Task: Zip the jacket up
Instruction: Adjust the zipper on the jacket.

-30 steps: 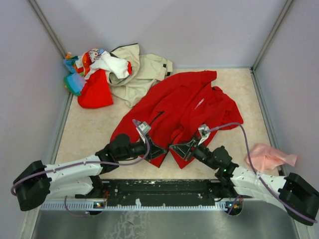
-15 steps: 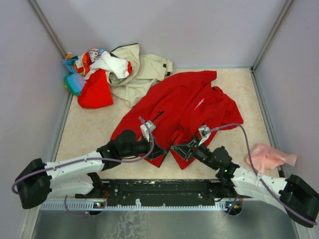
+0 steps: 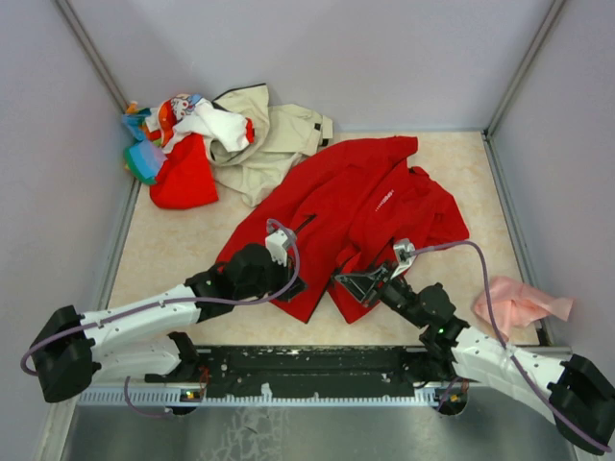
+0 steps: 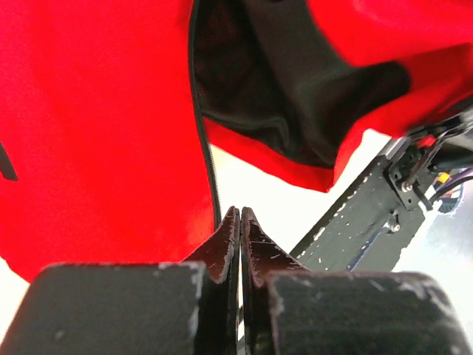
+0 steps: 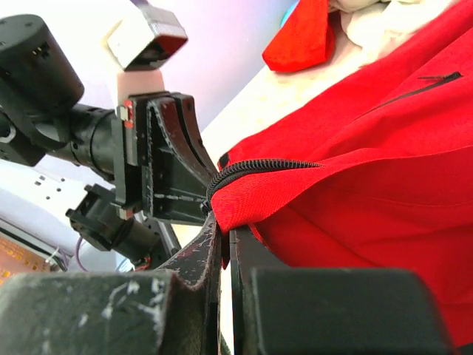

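Beige table (image 3: 183, 250), grey walls (image 3: 317, 58) on three sides; jacket (image 3: 356, 206) lies mid-table, spread open, collar end toward the far right, hem toward the arms. A beige jacket (image 3: 274, 144) touches its far-left edge. The clothes pile (image 3: 178, 144) sits in the far-left corner. A pink cloth (image 3: 519, 303) is near the right wall, well apart from the jacket.

Both arms reach in low at the hem, tips close together, one front panel each.

Left gripper (image 3: 293, 285): fingers pressed together, tips in the air over the left panel, just short of its zipper edge. No fabric is caught between them. The other panel is folded back above it, showing black lining (image 4: 295, 89).

Right gripper (image 3: 338, 281): fingers closed on the hem corner of the right panel; red fabric goes in between them, and the black zipper coil curves over the top of the pinched corner.

Zipper not joined; the front is open along its whole length.
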You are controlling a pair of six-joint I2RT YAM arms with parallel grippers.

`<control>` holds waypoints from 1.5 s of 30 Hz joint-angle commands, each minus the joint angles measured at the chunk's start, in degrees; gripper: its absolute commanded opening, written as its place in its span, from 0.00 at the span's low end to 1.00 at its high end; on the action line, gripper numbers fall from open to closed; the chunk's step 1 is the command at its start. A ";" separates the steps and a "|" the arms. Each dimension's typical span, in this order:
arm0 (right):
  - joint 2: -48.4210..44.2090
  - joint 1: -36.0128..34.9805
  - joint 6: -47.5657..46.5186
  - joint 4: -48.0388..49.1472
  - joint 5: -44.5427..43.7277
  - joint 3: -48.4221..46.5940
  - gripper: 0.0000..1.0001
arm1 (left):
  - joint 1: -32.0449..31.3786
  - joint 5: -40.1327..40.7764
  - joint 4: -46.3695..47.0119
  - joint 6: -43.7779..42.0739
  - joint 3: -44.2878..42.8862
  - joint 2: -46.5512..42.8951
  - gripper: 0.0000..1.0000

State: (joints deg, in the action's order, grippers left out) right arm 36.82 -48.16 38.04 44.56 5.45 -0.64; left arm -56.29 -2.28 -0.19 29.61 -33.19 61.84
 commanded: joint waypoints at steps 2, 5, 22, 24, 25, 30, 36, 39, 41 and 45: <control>-0.21 0.48 -0.60 4.12 -0.26 -0.77 0.00 | 0.07 -2.36 -2.34 -2.10 -0.33 -1.29 0.00; 1.37 0.46 -0.52 4.82 0.47 -1.32 0.00 | 0.04 -6.61 1.58 -1.51 1.62 -2.35 0.00; 4.37 0.52 1.40 10.85 1.87 -0.28 0.00 | 0.13 -8.57 32.43 2.02 9.30 -2.08 0.59; 4.17 0.47 1.52 10.98 2.07 -0.28 0.00 | 0.13 -9.19 34.71 2.11 8.80 0.00 0.58; 4.03 0.52 1.51 10.92 2.17 -0.24 0.00 | 0.13 -9.53 35.45 2.09 8.55 0.97 0.57; 3.99 0.52 1.53 10.26 2.46 -0.58 0.00 | 0.13 -10.98 38.09 1.64 7.58 3.57 0.48; 4.90 0.52 1.42 11.58 2.61 -0.60 0.00 | 0.13 -11.60 38.69 1.21 7.54 4.26 0.30; 5.04 0.53 1.48 11.78 2.60 -0.65 0.00 | 0.13 -12.42 37.45 1.18 7.59 4.22 0.15; 4.66 0.52 1.45 11.65 2.44 -0.65 0.00 | 0.13 -12.16 35.09 1.08 7.65 3.60 0.04; 3.48 0.45 0.63 10.19 1.89 -1.30 0.00 | 0.13 -10.83 27.72 -0.35 7.55 1.39 0.00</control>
State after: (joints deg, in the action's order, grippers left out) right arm 41.74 -47.81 39.59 50.83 7.62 -0.62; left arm -56.38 -14.02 34.22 31.05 -24.16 65.23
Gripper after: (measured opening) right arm 0.019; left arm 0.006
